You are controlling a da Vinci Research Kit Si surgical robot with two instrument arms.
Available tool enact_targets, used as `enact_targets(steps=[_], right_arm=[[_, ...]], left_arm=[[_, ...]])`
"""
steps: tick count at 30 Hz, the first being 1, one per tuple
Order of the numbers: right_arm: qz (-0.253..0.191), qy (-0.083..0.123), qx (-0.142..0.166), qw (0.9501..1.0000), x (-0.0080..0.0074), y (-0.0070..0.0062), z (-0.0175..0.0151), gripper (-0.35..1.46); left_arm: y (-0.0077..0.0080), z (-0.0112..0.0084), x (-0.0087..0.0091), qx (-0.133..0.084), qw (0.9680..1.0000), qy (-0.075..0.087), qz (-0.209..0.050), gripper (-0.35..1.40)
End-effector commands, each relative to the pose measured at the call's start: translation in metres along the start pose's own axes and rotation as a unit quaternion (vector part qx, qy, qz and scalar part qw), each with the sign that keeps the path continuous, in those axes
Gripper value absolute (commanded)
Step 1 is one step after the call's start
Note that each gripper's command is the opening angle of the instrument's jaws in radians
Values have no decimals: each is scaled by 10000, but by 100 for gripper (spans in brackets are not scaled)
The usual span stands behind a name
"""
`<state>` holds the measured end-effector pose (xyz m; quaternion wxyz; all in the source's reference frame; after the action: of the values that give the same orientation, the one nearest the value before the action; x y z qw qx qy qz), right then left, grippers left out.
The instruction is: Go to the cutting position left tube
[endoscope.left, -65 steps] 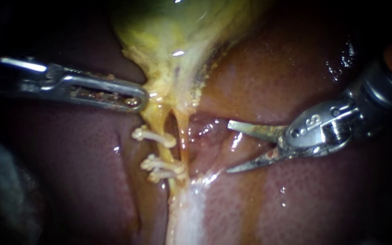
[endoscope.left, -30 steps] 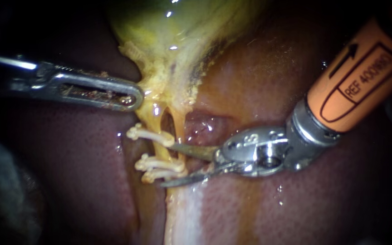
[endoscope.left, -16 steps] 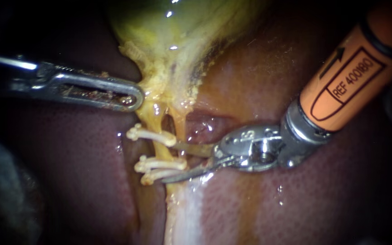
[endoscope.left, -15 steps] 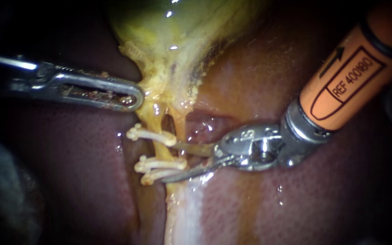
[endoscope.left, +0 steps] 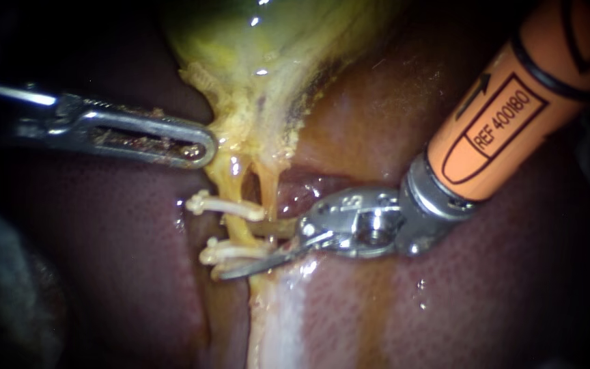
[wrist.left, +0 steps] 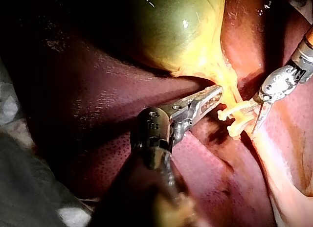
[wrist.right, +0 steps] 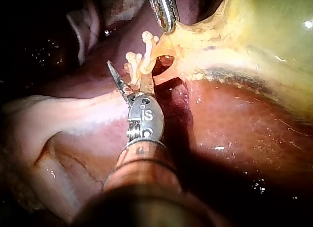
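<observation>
Liver (endoscope.left: 124,273): one, dark red, fills the field. Gallbladder (endoscope.left: 268,55): one, yellow-green, narrowing to a neck.

Instruments: two.
- Right instrument (endoscope.left: 246,247): orange shaft, blade tip. Blades parted, nothing clamped between them.
- Left instrument (endoscope.left: 199,147): jaws clenched on the edge of the gallbladder neck.

Tubes: two, running down from the neck side by side. The left tube (endoscope.left: 242,229) lies just below the left jaws. The right tube (endoscope.left: 268,191) is beside it.

Clips: three, all on the left tube. There is one upper clip (endoscope.left: 223,206) and a lower pair (endoscope.left: 230,251) stacked close. The upper blade reaches the left tube between the upper clip and the pair. The lower blade runs along the lowest clip.
</observation>
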<state>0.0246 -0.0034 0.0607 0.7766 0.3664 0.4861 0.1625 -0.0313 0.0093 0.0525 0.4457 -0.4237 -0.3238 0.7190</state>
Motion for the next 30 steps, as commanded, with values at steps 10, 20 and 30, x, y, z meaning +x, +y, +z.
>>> enact_targets(steps=[10,20,30], right_arm=[[222,152,-60,9996,10,7,24,141],[763,361,-95,9964,17,12,50,141],[872,581,12,9945,28,3,53,143]], left_arm=[[0,1,0,0,10000,0,0,-35],[0,2,1,3,10000,2,-1,-35],[0,2,1,3,10000,2,-1,-35]])
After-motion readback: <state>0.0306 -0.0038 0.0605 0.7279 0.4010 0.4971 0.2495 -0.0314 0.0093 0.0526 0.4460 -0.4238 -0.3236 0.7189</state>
